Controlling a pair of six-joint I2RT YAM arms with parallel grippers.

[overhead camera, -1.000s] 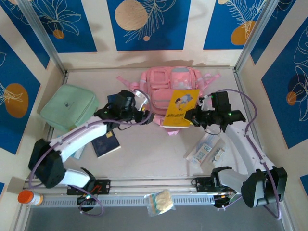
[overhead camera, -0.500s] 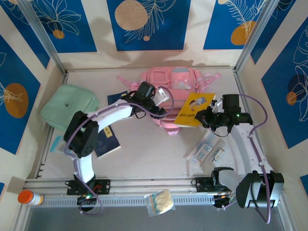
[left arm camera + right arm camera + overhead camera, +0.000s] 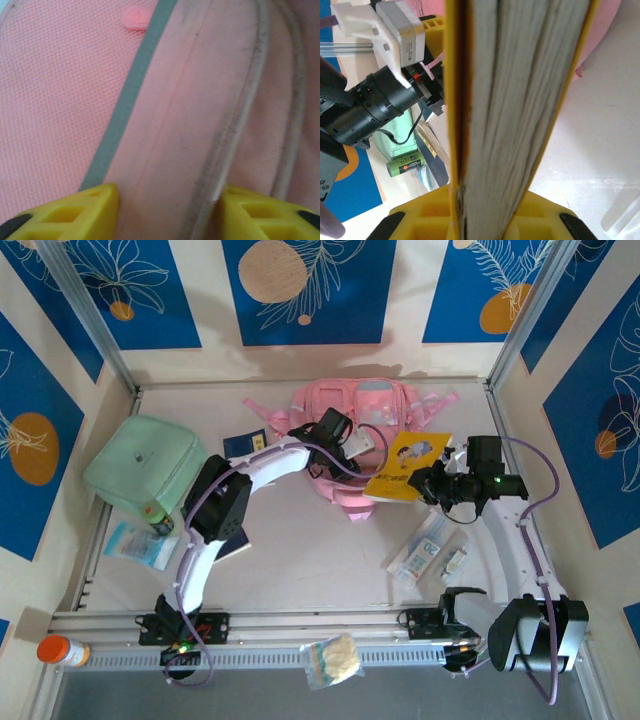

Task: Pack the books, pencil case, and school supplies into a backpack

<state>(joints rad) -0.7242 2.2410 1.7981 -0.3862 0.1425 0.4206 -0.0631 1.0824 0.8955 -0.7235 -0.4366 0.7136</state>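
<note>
The pink backpack (image 3: 372,410) lies at the back middle of the table. My left gripper (image 3: 345,440) reaches onto its front, and in the left wrist view the gripper (image 3: 167,200) is open over the pink backpack fabric (image 3: 165,125), its yellow fingertips (image 3: 75,210) well apart. My right gripper (image 3: 432,482) is shut on the yellow book (image 3: 408,465), held tilted just right of the backpack; its page edge (image 3: 520,100) rises between the fingers (image 3: 415,220). One navy book (image 3: 243,443) lies left of the backpack, and another (image 3: 232,540) is under the left arm. The mint-green pencil case (image 3: 140,465) sits far left.
White school supplies (image 3: 425,552) and a small packet (image 3: 456,562) lie front right. A green cylinder (image 3: 158,515) and a blue-white packet (image 3: 135,543) rest below the pouch. An orange-capped bottle (image 3: 55,650) and a clear bag (image 3: 335,660) sit by the front rail.
The left arm swung right across the backpack and its jaws are open over the fabric. The right gripper carried the yellow book rightward, off the backpack's front.
</note>
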